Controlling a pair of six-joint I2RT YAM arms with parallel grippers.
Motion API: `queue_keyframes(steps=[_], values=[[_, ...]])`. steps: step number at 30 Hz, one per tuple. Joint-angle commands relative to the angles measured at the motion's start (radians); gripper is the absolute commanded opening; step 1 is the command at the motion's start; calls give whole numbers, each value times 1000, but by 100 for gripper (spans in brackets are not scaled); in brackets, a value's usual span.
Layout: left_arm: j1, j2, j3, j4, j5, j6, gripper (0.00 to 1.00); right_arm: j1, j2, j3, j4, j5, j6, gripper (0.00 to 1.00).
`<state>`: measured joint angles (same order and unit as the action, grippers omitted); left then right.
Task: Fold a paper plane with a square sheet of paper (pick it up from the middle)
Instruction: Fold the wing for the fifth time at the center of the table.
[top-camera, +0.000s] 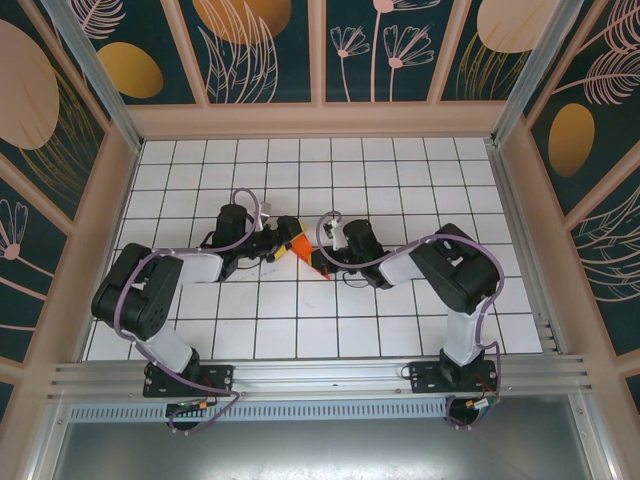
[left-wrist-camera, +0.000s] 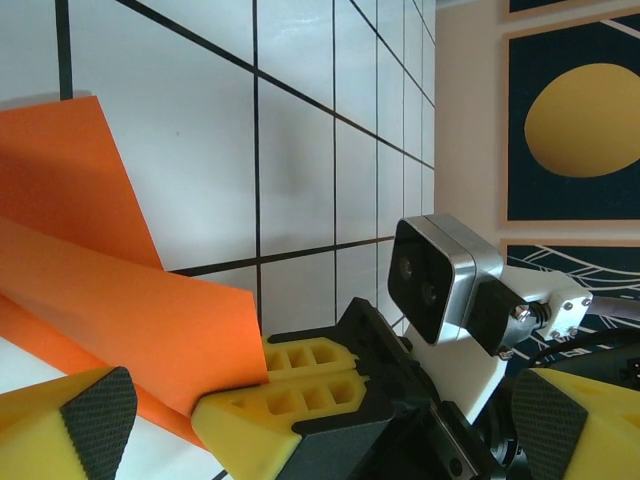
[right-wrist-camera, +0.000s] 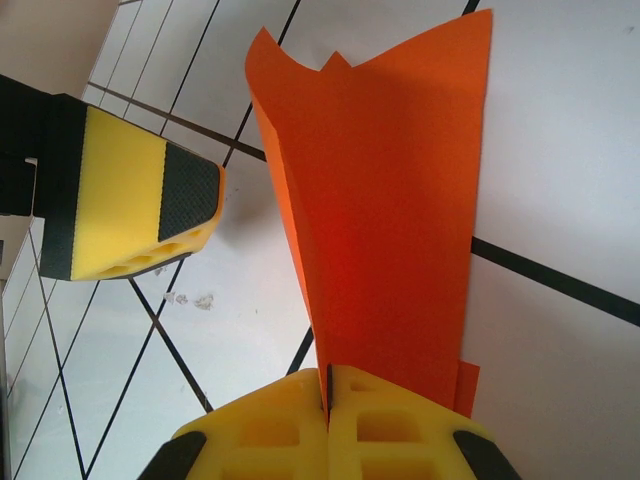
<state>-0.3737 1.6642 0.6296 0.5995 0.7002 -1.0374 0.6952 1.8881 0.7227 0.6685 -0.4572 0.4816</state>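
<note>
The right fingers (right-wrist-camera: 326, 400) are pressing together with no gap between them, clamping the narrow end of the paper plane (right-wrist-camera: 385, 210). The fingers are moulded yellow blocks with honeycomb cut-outs and black textured pads at their outer corners. The plane is thin, matte orange-red paper. It is widening from the clamp toward a jagged far edge with a small peak, and a lengthwise crease is running along its left side, where the layers are overlapping.

The left fingers (left-wrist-camera: 95, 420) are standing wide apart and gripping nothing. In the left wrist view, each one is showing a dimpled black pad on a yellow body. One of them (right-wrist-camera: 140, 195) is sitting just beside the plane's creased side, apart from it.

In the top view, the plane (top-camera: 297, 243) is lying between the two wrists at the middle of the surface (top-camera: 400, 200), which is white with a black grid. The left wrist view shows curved, folded-over paper (left-wrist-camera: 120, 320) entering the right fingers (left-wrist-camera: 285, 390). Whether the paper is resting on the surface cannot be told.
</note>
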Motion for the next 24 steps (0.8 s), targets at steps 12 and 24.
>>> queue_keyframes(steps=[12, 24], values=[[-20, 43, -7, 67, 30, -17, 97, -8, 44, 46, -47, -43, 27, 0], [-28, 100, -3, 92, 30, -29, 97, -8, 56, 49, -72, -38, 43, 0]])
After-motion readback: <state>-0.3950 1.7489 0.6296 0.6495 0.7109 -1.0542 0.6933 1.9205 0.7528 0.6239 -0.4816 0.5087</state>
